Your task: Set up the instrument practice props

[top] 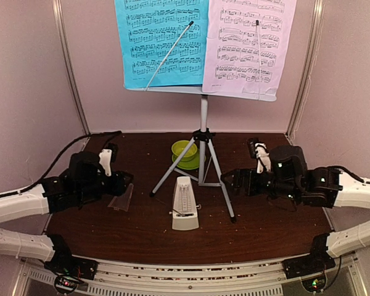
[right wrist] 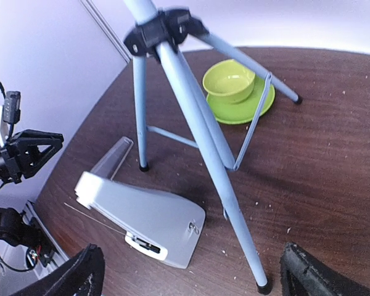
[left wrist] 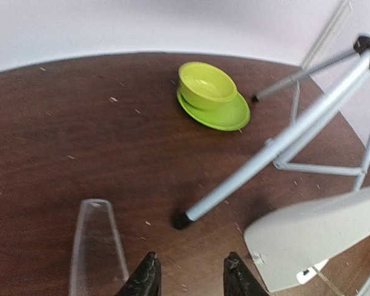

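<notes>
The clear cover [left wrist: 97, 246] lies flat on the worktop [left wrist: 80, 135], off the metronome [top: 185, 209], which stands uncovered near the front centre between the tripod legs of the music stand [top: 203, 117]. The cover lies just beside the left gripper [left wrist: 191, 280], to the outside of its left finger and not between the jaws. Its long axis runs roughly the way the gripper points, narrow end away. That gripper's jaws stand partly apart with nothing in them. The right gripper [right wrist: 194, 277] is spread wide and empty, facing the metronome across a tripod leg (so it has the poorer line to the cover). The left arm is plainly nearer; judging from this, a small sideways shift would centre it over the cover.
</notes>
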`<control>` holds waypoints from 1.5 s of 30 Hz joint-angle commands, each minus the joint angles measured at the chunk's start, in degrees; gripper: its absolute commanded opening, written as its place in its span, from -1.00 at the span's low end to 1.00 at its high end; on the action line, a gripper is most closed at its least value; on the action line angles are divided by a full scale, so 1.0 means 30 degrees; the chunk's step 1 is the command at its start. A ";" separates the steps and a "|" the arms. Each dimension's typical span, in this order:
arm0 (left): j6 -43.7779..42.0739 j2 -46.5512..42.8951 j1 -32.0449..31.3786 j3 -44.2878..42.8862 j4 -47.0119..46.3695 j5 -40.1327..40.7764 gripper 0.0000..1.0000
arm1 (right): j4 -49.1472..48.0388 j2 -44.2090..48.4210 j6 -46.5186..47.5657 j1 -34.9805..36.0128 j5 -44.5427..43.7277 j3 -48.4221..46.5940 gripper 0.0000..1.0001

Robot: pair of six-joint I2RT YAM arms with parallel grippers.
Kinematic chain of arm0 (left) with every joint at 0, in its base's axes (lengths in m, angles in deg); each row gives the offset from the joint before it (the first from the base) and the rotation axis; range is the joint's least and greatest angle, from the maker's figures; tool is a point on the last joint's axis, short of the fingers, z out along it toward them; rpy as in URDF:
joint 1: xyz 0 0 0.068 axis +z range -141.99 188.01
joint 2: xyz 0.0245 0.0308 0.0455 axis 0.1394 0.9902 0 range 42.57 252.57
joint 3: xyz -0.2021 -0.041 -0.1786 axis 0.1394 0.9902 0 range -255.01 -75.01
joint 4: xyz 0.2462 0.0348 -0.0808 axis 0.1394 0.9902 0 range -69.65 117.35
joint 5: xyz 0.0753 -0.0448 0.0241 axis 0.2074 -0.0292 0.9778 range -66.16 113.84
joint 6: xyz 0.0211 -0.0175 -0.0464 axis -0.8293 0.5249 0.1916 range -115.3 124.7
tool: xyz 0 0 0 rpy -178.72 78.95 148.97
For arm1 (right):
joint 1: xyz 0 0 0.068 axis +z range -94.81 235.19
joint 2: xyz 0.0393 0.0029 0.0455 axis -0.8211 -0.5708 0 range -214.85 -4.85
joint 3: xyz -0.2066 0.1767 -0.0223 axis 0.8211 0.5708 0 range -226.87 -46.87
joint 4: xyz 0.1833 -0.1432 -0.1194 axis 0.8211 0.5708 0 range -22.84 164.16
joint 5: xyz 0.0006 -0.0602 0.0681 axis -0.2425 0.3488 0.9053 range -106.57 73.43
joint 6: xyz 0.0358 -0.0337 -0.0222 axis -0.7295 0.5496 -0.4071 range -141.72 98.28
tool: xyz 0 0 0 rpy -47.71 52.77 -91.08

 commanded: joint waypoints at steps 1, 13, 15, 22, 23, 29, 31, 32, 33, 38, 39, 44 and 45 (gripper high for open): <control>-0.2762 -0.2273 0.1679 -0.1651 0.2560 0.1253 -0.24 | 0.0875 0.1819 0.0892 -0.1006 0.0170 -0.1308 1.00; -0.5607 -0.1135 0.2150 -0.9375 0.6722 0.2115 -0.11 | 0.3347 0.3319 0.3047 -0.3775 0.0285 -0.5433 1.00; -0.5742 -0.0932 0.2151 -1.0292 0.7011 0.1984 -0.09 | 0.3785 0.3340 0.3453 -0.4100 0.0170 -0.6251 1.00; -0.5706 -0.0265 0.2144 -1.2974 0.9127 0.1637 0.27 | 0.5291 0.3865 0.4279 -0.4906 -0.0143 -0.8142 1.00; -0.5438 -0.0216 0.2147 -1.3272 0.9529 0.1636 0.38 | 0.5676 0.4013 0.4299 -0.4977 -0.0152 -0.8324 1.00; -0.2880 -0.0705 0.2150 -1.3659 1.1586 0.1907 0.96 | 0.7262 0.5452 0.3858 -0.5076 -0.0807 -0.8039 1.00; -0.1412 -0.1147 0.2146 -1.3145 1.1939 0.1849 0.96 | 0.7569 0.6183 0.3436 -0.5067 -0.1013 -0.7316 1.00; -0.0939 -0.1417 0.2147 -1.2784 1.2020 0.1622 0.95 | 0.7696 0.6633 0.3194 -0.5063 -0.1081 -0.6869 1.00; -0.0458 -0.1663 0.2151 -1.2376 1.2084 0.1432 0.96 | 0.7807 0.7056 0.2940 -0.5077 -0.1192 -0.6381 1.00; 0.2555 -0.2813 0.2166 -1.0231 1.2717 0.1378 0.96 | 0.8270 0.9004 0.1545 -0.5109 -0.1617 -0.3637 1.00; 0.3080 -0.2999 0.2165 -0.9831 1.2776 0.1413 0.95 | 0.8289 0.9355 0.1331 -0.5109 -0.1662 -0.3121 1.00; 0.4867 -0.3869 0.2429 -0.7854 1.2437 0.1334 0.96 | 0.8057 1.0403 0.0324 -0.5253 -0.1483 -0.1082 1.00; 0.5073 -0.3933 0.2435 -0.7593 1.2382 0.1352 0.96 | 0.7969 1.0464 0.0194 -0.5295 -0.1440 -0.0831 1.00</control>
